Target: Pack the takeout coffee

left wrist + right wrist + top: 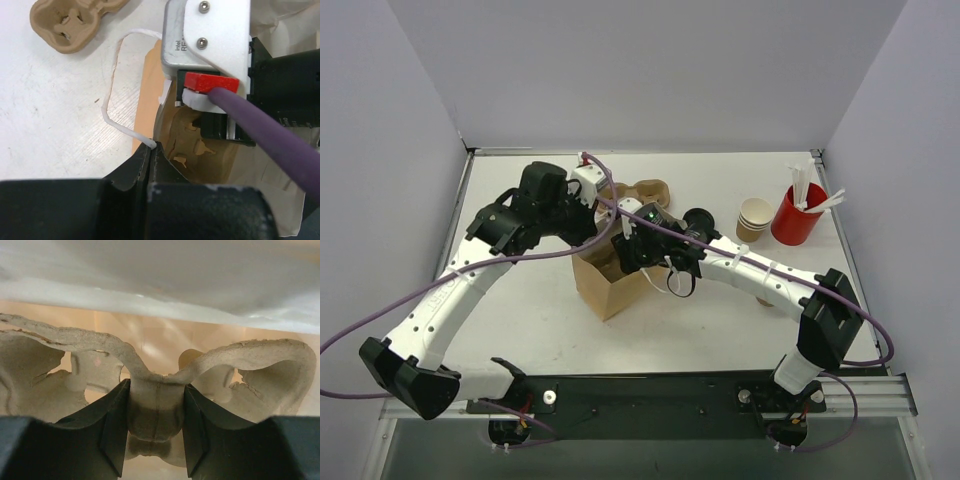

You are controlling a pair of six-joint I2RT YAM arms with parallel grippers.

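Right claw point(156, 400) narrow around ridge of pulp cup carrier point(90, 342) inside paper bag point(600, 292); left claw point(152, 150) pinched closed on bag rim.

Carrier point(155, 405) moulded pulp (rough, matt); bag point(605, 292) kraft paper.

Left gripper point(153, 148): jaws together on bag point(145, 95) rim, where the white handle point(107, 107) ends | carrier point(182, 135) inside bag | silver camera point(207, 35) with red block point(210, 82) and purple cable point(272, 132) over bag mouth | second carrier point(75, 22) on table point(50, 115), well apart from bag
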